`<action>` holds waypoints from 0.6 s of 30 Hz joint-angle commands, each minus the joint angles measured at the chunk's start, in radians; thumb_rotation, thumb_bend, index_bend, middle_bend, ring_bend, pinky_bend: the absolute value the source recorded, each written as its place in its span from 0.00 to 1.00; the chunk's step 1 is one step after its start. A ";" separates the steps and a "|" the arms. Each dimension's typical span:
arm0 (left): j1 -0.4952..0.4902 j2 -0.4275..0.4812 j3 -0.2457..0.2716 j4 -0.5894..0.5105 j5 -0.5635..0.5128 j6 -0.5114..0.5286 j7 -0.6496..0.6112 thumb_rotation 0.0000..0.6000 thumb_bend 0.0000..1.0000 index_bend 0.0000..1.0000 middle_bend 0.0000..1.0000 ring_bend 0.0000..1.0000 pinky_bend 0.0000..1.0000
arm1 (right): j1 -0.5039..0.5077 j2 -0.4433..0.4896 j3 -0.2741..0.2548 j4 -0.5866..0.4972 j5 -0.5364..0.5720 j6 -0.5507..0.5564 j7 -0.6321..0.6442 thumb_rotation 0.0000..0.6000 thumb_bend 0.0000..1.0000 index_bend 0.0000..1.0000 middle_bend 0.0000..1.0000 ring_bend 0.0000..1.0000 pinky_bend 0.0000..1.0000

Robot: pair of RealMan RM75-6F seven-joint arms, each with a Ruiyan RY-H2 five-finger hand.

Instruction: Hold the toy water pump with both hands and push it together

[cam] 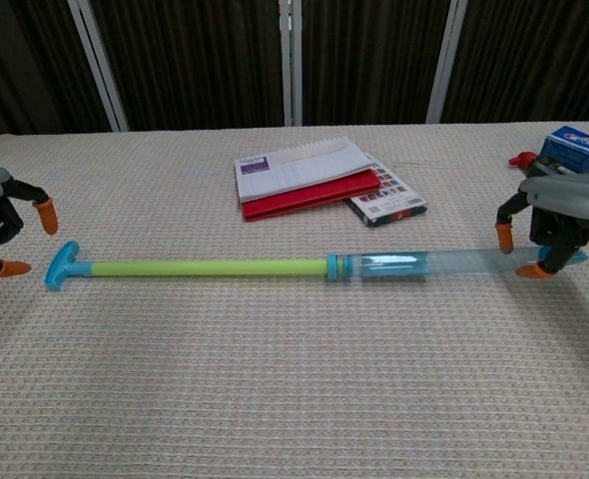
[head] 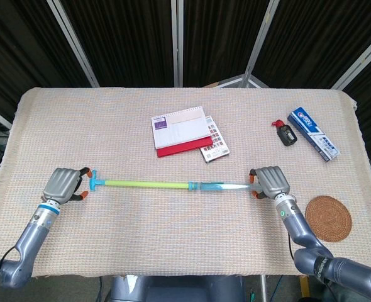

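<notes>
Toy water pump (head: 173, 185): extended, lying lengthwise across the table's (head: 110, 126) front half. Right hand (head: 270, 182): fingers closed around the clear barrel end. Left hand (head: 63, 185): fingers spread, holding nothing, just beside the blue T-handle (cam: 60, 266).

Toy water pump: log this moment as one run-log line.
toy water pump: flat on table, extended | right robot hand: holds clear barrel end | left robot hand: at T-handle, fingers apart, not gripping | push: not begun
</notes>
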 commanded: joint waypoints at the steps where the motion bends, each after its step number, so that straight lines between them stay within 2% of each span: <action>1: -0.034 -0.045 -0.005 0.051 -0.023 -0.039 -0.005 1.00 0.28 0.41 0.83 0.80 1.00 | 0.004 0.002 0.000 -0.008 0.008 0.002 -0.009 1.00 0.38 0.64 1.00 1.00 1.00; 8: -0.065 -0.113 -0.005 0.131 -0.053 -0.077 -0.022 1.00 0.29 0.41 0.83 0.80 1.00 | 0.011 0.001 -0.004 -0.016 0.024 0.005 -0.022 1.00 0.38 0.65 1.00 1.00 1.00; 13: -0.082 -0.144 -0.011 0.171 -0.065 -0.093 -0.051 1.00 0.34 0.42 0.83 0.80 1.00 | 0.015 -0.001 -0.006 -0.014 0.029 0.005 -0.019 1.00 0.38 0.65 1.00 1.00 1.00; 18: -0.098 -0.161 -0.013 0.202 -0.072 -0.107 -0.058 1.00 0.34 0.43 0.83 0.80 1.00 | 0.018 -0.004 -0.009 -0.012 0.029 0.006 -0.015 1.00 0.38 0.65 1.00 1.00 1.00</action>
